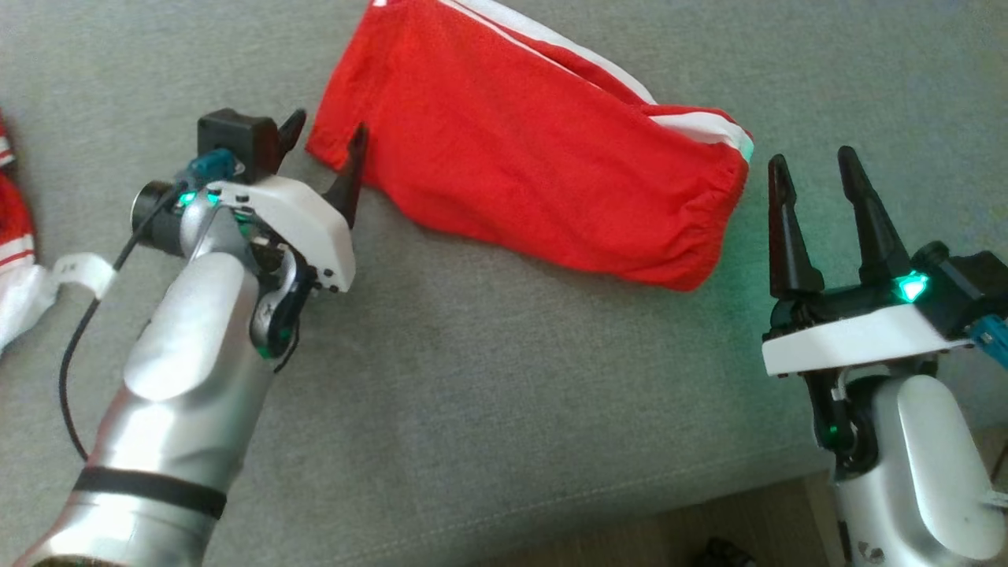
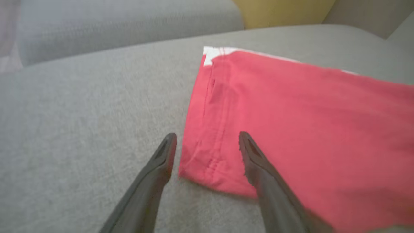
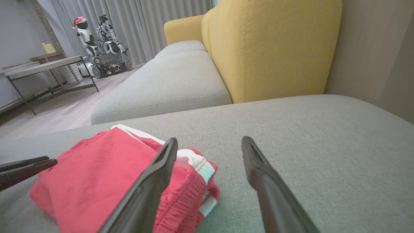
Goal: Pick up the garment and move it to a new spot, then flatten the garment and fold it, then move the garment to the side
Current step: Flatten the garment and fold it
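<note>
**Wide-spread jaws bracket red shorts (image 1: 535,157) on grey sofa seat (image 1: 472,394)**

Dark fingers (image 2: 158,168) of the left jaws stood wide apart and held nothing as they straddled a hem corner of the red shorts (image 2: 291,129). One finger hung over bare cushion and the other over cloth. Whether either touched the fabric could not be told.

Seen from the head, those fingers (image 1: 350,177) sat at the left end of the garment. It lay flattened and slanting across the grey sofa seat, with white side stripes running along its far edge.

At the opposite end, the right jaws were likewise spread wide and empty. Their fingers (image 1: 787,236) pointed up the view just beside the gathered waistband and apart from it, and a green light (image 1: 912,287) glowed at their base. From the right wrist, one of those fingers (image 3: 155,181) crossed in front of the waistband, with the shorts (image 3: 97,168) heaped low on the cushion.

A black cable (image 1: 71,378) looped beside the silver left forearm (image 1: 181,354). Another red-and-white garment (image 1: 16,236) lay at the seat's left edge, well apart from the shorts. A strip of wooden floor (image 1: 709,520) showed below the cushion's front.

Farther off in the right wrist view were a yellow backrest (image 3: 275,48), a low table (image 3: 48,64) and robot figures (image 3: 97,42) before pale curtains (image 3: 145,19).
</note>
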Tool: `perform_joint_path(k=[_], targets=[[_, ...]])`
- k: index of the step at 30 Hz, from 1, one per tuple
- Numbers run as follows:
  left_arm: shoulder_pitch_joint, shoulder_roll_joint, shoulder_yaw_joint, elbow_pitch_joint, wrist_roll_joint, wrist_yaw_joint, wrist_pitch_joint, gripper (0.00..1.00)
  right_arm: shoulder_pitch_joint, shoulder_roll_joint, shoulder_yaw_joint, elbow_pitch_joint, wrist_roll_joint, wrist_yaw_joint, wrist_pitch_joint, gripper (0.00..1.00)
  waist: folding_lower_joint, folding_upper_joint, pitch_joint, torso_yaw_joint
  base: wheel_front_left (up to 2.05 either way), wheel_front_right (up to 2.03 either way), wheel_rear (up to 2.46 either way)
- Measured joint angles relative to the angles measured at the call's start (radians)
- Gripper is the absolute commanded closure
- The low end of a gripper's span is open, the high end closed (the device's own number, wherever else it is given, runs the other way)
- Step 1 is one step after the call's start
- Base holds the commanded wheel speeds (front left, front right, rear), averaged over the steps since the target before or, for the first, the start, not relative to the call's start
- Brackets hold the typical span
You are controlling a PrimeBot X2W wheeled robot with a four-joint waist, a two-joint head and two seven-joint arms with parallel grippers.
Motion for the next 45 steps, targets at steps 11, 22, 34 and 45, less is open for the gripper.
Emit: perform_joint_path(k=[11, 22, 34, 45], targets=[[-0.13, -0.024, 0.0, 0.205, -0.043, -0.052, 0.096, 1.0, -0.002, 0.0, -0.001, 0.033, 0.017, 0.0, -0.018, 0.0, 0.0, 0.0, 0.02, -0.021, 0.0, 0.0, 0.0], [-0.068, -0.04, -0.006, 0.17, -0.069, -0.041, 0.035, 1.0, -0.002, 0.0, -0.012, 0.046, 0.024, 0.0, -0.008, 0.0, 0.0, 0.0, 0.001, 0.014, 0.0, 0.0, 0.0], [0.324, -0.008, 0.006, -0.19, -0.116, 0.075, 0.018, 1.0, 0.041, 0.0, -0.048, 0.038, 0.021, 0.0, 0.029, 0.0, -0.0001, 0.0, -0.067, 0.106, 0.0, 0.0, 0.0], [0.441, 0.005, 0.002, -0.336, -0.13, 0.144, 0.067, 0.0, 0.064, 0.0, -0.065, 0.022, 0.021, 0.0, 0.041, 0.0, -0.0001, 0.0, -0.099, 0.14, 0.0, 0.0, 0.0]])
